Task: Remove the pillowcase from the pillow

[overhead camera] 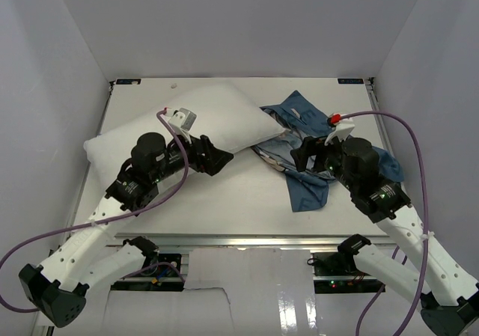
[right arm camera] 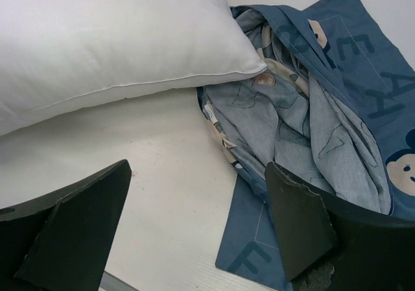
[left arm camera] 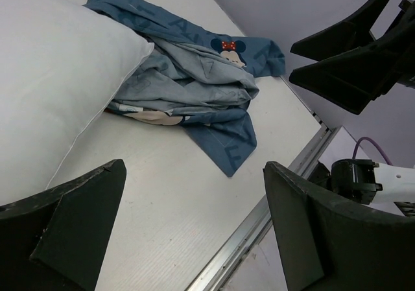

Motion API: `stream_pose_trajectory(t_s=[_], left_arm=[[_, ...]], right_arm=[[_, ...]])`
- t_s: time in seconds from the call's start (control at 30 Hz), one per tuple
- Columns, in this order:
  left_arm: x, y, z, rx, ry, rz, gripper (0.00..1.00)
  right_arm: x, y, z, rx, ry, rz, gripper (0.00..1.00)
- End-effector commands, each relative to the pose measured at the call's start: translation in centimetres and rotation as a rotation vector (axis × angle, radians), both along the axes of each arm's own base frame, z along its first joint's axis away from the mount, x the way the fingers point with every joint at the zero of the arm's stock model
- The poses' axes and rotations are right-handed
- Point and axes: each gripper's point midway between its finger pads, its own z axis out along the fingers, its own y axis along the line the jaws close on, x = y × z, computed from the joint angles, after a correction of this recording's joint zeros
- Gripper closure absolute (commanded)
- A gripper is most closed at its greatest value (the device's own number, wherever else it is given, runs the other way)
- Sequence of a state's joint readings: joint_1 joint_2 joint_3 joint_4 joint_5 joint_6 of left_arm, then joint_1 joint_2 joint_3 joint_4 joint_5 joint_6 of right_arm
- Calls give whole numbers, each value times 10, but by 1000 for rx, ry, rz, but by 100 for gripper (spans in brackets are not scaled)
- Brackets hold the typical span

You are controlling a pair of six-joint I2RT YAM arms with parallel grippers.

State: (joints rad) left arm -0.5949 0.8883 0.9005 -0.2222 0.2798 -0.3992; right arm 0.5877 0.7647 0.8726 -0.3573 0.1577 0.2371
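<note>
Both of our grippers have their jaws wide apart with nothing in them. The left gripper point(overhead camera: 217, 159) hangs at the near edge of the white pillow point(overhead camera: 217, 119), and the right gripper point(overhead camera: 299, 159) is over the blue pillowcase point(overhead camera: 307, 190), crumpled on the table point(overhead camera: 224, 201) and touching the pillow's corner (we can read pale letters F, E, A).

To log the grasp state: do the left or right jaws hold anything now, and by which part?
Nothing is held. The left jaws and the right jaws stand open and empty; the pillowcase and pillow lie ungripped.
</note>
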Motion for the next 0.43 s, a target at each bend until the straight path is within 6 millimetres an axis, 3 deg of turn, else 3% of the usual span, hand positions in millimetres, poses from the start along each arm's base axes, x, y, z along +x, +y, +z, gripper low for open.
stream_pose_trajectory(t_s=[0.0, 0.4], left_arm=[[-8, 0, 10, -27, -56, -27, 2], [-9, -1, -1, -34, -29, -29, 2]], right_arm=[[-1, 2, 19, 26, -75, 21, 10], [2, 0, 14, 20, -58, -1, 10]])
